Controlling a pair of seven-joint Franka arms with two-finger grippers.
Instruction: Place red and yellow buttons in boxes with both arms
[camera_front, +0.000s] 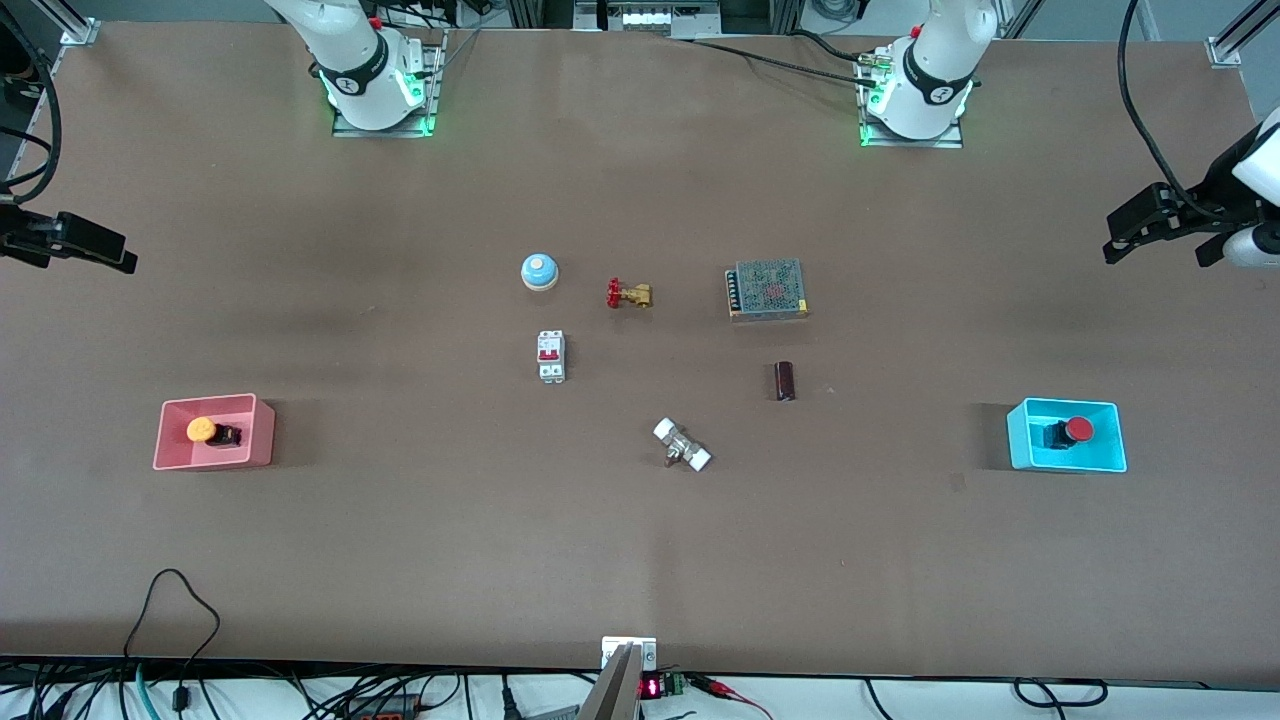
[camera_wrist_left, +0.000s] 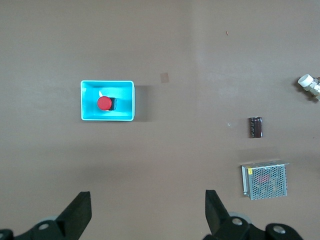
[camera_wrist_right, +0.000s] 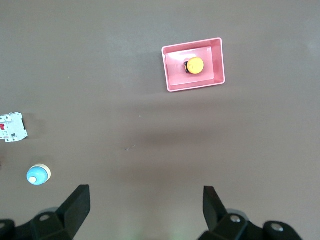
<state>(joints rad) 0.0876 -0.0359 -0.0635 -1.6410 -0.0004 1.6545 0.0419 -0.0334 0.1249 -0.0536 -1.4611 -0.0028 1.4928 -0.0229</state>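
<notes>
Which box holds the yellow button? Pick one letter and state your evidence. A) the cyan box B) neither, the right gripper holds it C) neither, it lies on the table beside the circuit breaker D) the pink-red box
D: the yellow button lies inside the pink-red box toward the right arm's end of the table, while the cyan box holds the red button.

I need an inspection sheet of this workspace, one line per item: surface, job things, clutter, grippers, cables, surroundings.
Surface: brown table, no spills seen.
Job things: yellow button in pink box; red button in cyan box.
Clutter: blue dome, brass valve, breaker, power supply, dark cylinder, white fitting.
Grippers: left gripper open, empty; right gripper open, empty; both raised.
Cables: black cable on the table edge.
Surroundings: arm bases and metal frame posts at the far edge.
</notes>
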